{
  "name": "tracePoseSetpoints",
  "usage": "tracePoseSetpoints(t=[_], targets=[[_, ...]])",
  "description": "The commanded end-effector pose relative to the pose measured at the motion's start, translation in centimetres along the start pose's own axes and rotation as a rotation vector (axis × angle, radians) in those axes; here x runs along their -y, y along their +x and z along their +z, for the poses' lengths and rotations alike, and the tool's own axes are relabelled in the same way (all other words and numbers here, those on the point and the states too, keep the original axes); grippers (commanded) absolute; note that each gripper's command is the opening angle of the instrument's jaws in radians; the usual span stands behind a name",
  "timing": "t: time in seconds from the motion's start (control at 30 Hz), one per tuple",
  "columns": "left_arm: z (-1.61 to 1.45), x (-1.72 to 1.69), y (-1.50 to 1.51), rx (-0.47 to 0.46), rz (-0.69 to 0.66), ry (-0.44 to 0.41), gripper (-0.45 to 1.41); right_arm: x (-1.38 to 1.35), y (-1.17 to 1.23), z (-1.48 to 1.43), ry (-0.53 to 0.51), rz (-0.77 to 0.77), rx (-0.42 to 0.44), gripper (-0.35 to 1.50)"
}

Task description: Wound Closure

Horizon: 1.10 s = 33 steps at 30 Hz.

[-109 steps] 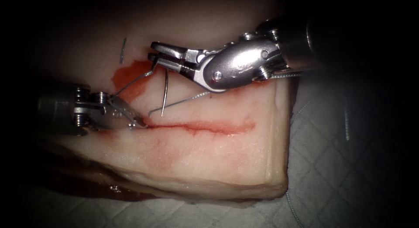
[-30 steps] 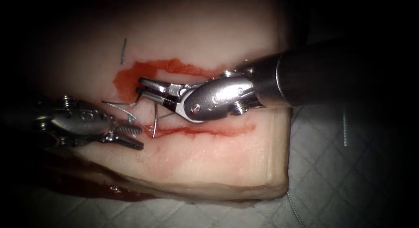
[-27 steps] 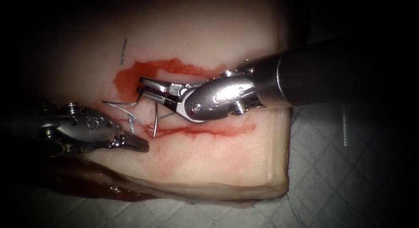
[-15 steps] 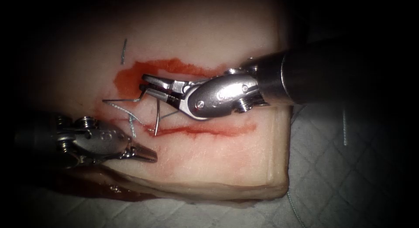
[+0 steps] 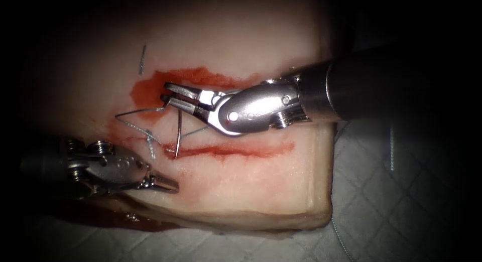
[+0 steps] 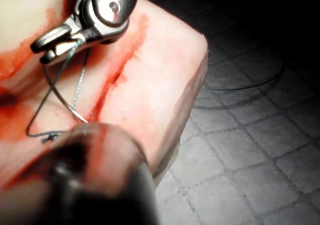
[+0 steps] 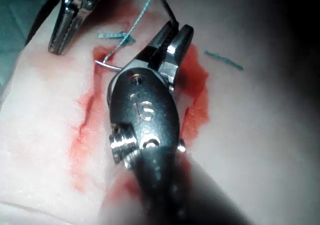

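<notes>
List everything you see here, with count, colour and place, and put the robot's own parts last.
tissue: one, pale pink, on the cloth
cut: one, red, across the tissue
red fluid: one patch, above the cut
needle: one, silver, curved, tip at the cut's left end
thread: one, grey, looped left of the needle
cut ends of thread: a few, grey, on the tissue
cloth: one, grey, quilted, underneath
right tool: holds the needle's upper end
left tool: shut, holds nothing, below the cut

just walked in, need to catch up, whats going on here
A bench suturing run on pork tissue. The right tool grips the curved needle at its upper end, the tip at the left end of the cut. Thread loops left of it. The left tool, shut, holds nothing, below the cut.
</notes>
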Motion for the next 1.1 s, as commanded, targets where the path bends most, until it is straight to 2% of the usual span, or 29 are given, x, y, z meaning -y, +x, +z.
tracePoseSetpoints(t=[0.03, 0.6, 1.1], targets=[[0.07, -0.01, -0.02, -0.001, 0.001, 0.003, -0.45, 0.0, 0.04, 0.09, 0.004, 0.002, 0.003, -0.35], [0.08, 0.0, -0.02, 0.0, 0.001, 0.002, -0.45, 0.03, 0.14, 0.13, 0.054, -0.064, -0.027, -0.35], [0.08, 0.0, -0.01, 0.0, 0.001, 0.002, -0.45, -0.04, 0.19, 0.15, 0.045, -0.115, -0.056, -0.35]])
